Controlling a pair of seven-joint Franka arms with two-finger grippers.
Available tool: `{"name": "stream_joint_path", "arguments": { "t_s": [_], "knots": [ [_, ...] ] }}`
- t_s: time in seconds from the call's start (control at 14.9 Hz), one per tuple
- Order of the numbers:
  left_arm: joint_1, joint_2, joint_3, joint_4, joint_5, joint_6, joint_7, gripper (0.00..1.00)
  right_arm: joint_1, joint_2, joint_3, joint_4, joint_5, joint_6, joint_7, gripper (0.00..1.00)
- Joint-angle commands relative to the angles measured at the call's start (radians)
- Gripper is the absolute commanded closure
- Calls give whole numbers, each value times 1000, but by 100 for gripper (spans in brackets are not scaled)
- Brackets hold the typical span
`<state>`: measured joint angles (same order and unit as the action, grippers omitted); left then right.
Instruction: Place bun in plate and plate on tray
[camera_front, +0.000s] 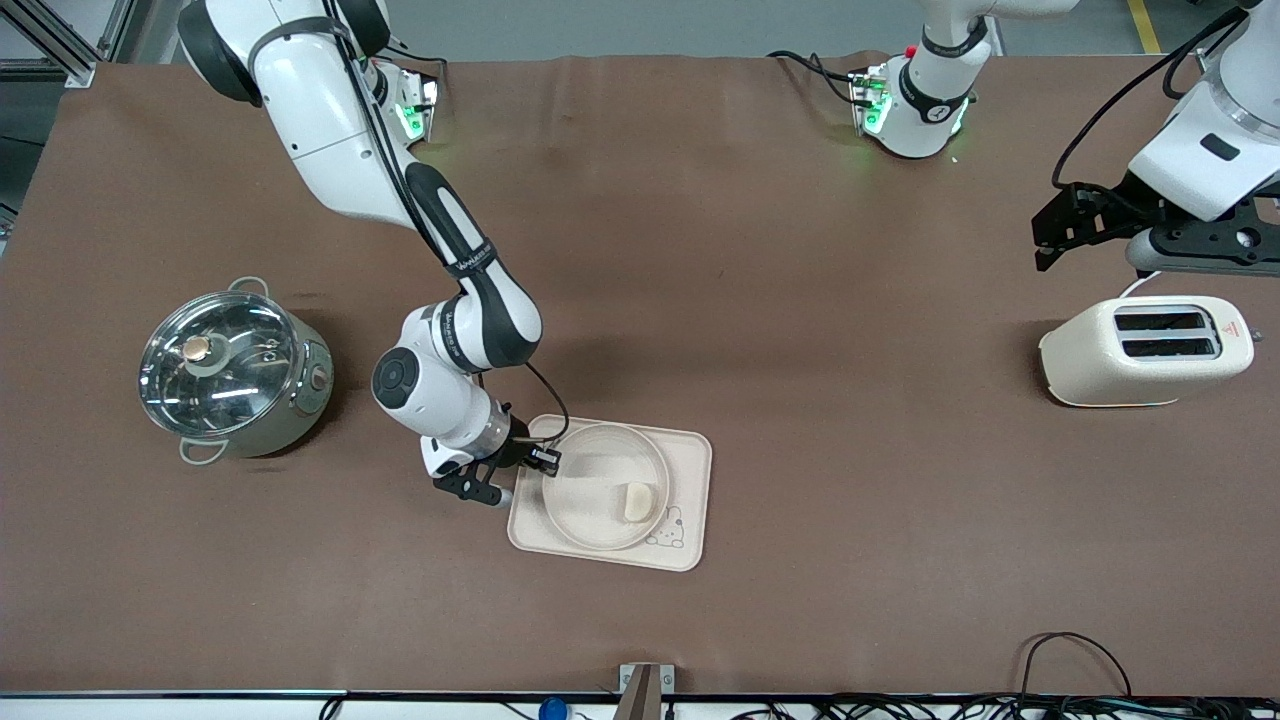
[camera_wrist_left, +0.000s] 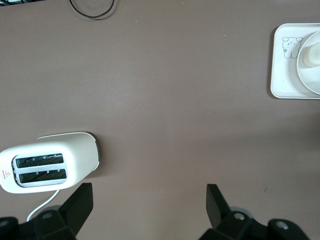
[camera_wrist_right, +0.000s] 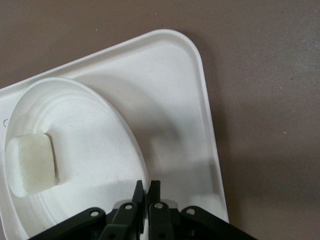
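Observation:
The cream tray (camera_front: 690, 470) with its bear drawing lies near the table's middle, nearer the front camera. The round plate (camera_front: 600, 432) is on it, and the pale bun (camera_front: 638, 500) lies in the plate. My right gripper (camera_front: 545, 465) is barely open at the plate's rim at the side toward the right arm's end. In the right wrist view the gripper (camera_wrist_right: 148, 190) is starting to open at the rim of the plate (camera_wrist_right: 90, 145). That edge casts a shadow on the tray (camera_wrist_right: 175, 95), and the bun (camera_wrist_right: 30, 165) lies inside. My left gripper (camera_front: 1048, 238) hangs open and empty above the table beside the toaster (camera_front: 1145, 350); it waits.
A steel pot with a glass lid (camera_front: 232, 372) stands toward the right arm's end. The left wrist view shows the gripper (camera_wrist_left: 150, 205), the toaster (camera_wrist_left: 47, 162), the tray (camera_wrist_left: 282, 75), the plate (camera_wrist_left: 310, 80) and the bun (camera_wrist_left: 312, 54). Cables lie at the table's front edge.

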<state>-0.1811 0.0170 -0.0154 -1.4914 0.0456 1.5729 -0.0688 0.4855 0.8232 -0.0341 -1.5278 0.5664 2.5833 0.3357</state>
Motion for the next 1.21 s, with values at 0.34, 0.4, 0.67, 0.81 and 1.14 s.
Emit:
{"name": "stream_joint_path", "arguments": {
  "t_s": [0.34, 0.4, 0.67, 0.81, 1.14],
  "knots": [
    [-1, 14, 6, 26, -3, -5, 14, 0, -41, 1, 13, 21, 26, -2, -18, 8],
    [-1, 14, 6, 26, -1, -5, 14, 0, -44, -9, 13, 21, 24, -11, -17, 0],
    [0, 14, 9, 22, -9, -4, 66, 0, -96, -134, 5, 9, 14, -315, -13, 0],
    [34, 15, 9, 19, -13, 24, 64, 0, -142, -214, -29, 3, -2, -476, -20, 0],
    [134, 9, 5, -9, -47, 22, 46, 0, -192, -409, -89, 5, -265, -782, -102, 0]
  ]
}}
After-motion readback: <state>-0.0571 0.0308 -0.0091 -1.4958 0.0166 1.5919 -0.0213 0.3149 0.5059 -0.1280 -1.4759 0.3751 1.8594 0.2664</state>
